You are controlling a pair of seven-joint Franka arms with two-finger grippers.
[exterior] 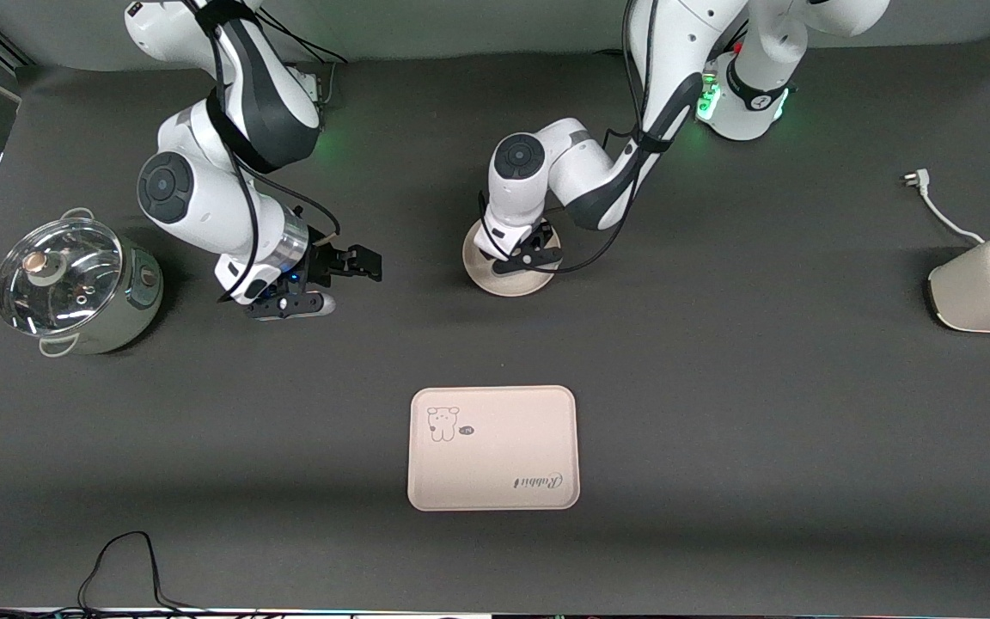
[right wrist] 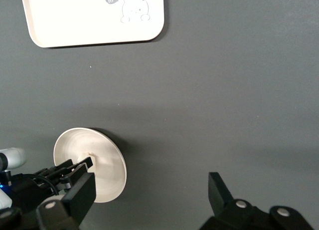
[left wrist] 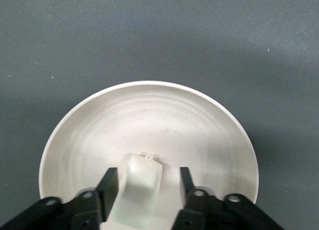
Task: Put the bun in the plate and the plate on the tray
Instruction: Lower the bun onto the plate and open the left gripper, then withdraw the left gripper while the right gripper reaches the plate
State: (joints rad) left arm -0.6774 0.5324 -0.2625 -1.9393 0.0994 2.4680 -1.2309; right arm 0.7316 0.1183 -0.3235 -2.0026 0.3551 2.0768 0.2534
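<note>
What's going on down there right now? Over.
Left gripper open over round cream plate, small white bun between its fingers. Right gripper open, waiting. Cream rectangular tray unobstructed.

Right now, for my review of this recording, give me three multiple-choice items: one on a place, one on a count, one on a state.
1. Where is the bun?
A. on the tray
B. on the plate
C. in the pot

2. How many slots show on the toaster?
A. two
B. four
C. none

3. How is the left claw?
A. clamped on the plate's rim
B. open around the bun
C. holding the tray

Key: 1 B, the bun sits on the plate in the left wrist view. 2 A, two dark slots. 3 B, gaps show on both sides of the bun.
</note>
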